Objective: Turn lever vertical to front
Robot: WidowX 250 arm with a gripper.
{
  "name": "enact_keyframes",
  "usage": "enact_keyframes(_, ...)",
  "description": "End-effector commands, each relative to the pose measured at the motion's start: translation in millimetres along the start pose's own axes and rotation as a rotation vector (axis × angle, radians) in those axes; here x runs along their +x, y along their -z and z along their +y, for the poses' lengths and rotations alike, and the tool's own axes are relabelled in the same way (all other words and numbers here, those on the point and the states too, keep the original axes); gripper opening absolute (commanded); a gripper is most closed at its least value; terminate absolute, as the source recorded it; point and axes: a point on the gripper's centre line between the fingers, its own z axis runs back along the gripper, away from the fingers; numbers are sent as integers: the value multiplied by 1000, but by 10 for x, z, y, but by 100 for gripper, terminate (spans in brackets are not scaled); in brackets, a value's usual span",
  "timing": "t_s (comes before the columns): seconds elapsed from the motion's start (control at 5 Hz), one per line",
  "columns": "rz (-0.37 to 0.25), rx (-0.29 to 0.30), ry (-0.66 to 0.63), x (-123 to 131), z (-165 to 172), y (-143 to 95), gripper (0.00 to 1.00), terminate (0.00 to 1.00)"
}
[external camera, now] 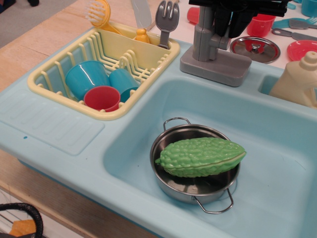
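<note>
The grey toy tap stands on its blocky base at the back rim of the light blue sink. My black gripper hangs over the tap's right side, where the small grey lever sits. Its two fingers stand close together there, and the lever is hidden between and behind them. The grey plastic fork stands upright in the dish rack, left of the tap and apart from the gripper.
A yellow dish rack holds two blue cups and a red cup. A steel pot in the sink holds a green bitter gourd. A cream bottle stands right of the tap. A steel lid and a red cup lie behind.
</note>
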Motion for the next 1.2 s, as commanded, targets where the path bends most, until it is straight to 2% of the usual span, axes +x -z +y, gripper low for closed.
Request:
enact_keyframes(0.0, -10, -19, -45, -113, 32, -128, 0, 0)
enact_keyframes(0.4, 17, -23, -113, -341, 83, -138, 0, 0)
enact_keyframes(1.0, 35, -66, -216, -690, 180, -32, 0, 0)
